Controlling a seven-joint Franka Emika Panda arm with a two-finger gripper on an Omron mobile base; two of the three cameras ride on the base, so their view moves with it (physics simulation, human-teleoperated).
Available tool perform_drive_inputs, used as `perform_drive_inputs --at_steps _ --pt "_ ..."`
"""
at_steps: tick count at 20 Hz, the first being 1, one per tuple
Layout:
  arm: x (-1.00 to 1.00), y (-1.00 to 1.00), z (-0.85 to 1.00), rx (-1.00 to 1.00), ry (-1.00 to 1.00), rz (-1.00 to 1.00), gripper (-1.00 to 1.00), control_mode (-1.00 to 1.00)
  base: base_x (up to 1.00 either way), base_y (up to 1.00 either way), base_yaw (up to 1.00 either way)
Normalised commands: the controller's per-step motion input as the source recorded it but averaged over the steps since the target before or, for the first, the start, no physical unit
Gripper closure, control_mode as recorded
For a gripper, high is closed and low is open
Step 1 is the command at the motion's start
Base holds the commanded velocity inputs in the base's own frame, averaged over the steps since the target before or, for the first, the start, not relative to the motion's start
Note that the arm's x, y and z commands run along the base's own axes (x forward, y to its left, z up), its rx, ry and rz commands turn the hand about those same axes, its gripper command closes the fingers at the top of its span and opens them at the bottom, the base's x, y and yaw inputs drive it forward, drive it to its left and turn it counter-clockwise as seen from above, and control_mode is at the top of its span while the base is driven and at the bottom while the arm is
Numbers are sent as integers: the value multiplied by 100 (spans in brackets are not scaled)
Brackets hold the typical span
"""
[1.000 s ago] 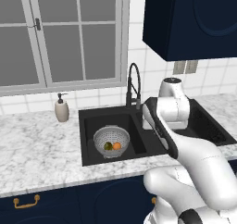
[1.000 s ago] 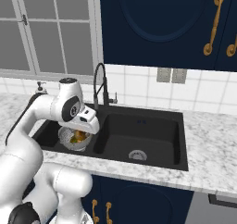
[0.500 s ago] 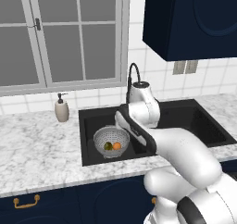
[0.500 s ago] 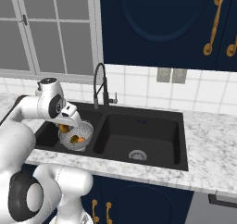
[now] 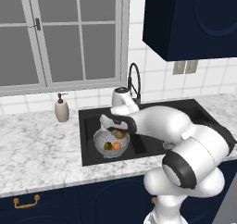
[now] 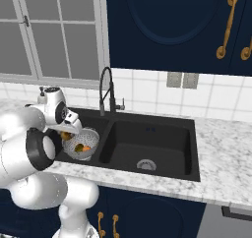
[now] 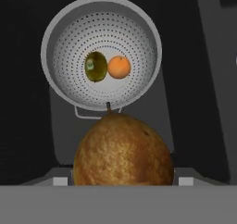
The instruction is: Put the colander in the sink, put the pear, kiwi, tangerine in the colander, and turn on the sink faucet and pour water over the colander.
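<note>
The silver perforated colander [image 5: 102, 140] [image 6: 91, 136] [image 7: 60, 86] stands in the left basin of the black sink [image 5: 185, 111] [image 6: 162, 138]. In its bowl lie the dark olive kiwi [image 5: 108, 146] [image 7: 96, 66] and the orange tangerine [image 5: 117, 146] [image 6: 86, 148] [image 7: 119, 66], side by side. My gripper [image 5: 118, 131] [image 6: 66, 133] hangs just above the colander's near rim, shut on the brown-gold pear [image 5: 120, 134] [image 6: 65, 135] [image 7: 122, 151]. The fingertips show on either side of the pear in the hand view. The black gooseneck sink faucet [image 5: 134, 82] [image 6: 105, 87] rises behind the sink, and no water runs from it.
A cream soap dispenser [image 5: 61, 109] stands on the marble counter [image 5: 37, 144] left of the sink. The right basin [image 6: 147, 143] holds a round silver drain [image 6: 145, 164]. Dark blue cabinets [image 5: 194, 19] hang overhead, with a window [image 5: 69, 33] behind.
My arm has swung left from over the sink's middle to above the colander, carrying the pear and dropping lower. The kiwi and tangerine have stayed where they were.
</note>
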Motion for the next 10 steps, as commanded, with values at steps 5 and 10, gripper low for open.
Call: perform_drive_inputs --at_steps 5,10 --pt "48 6 -51 1 7 0 100 -100 0 0 0" --pt "44 3 -48 0 1 0 100 -100 0 0 0"
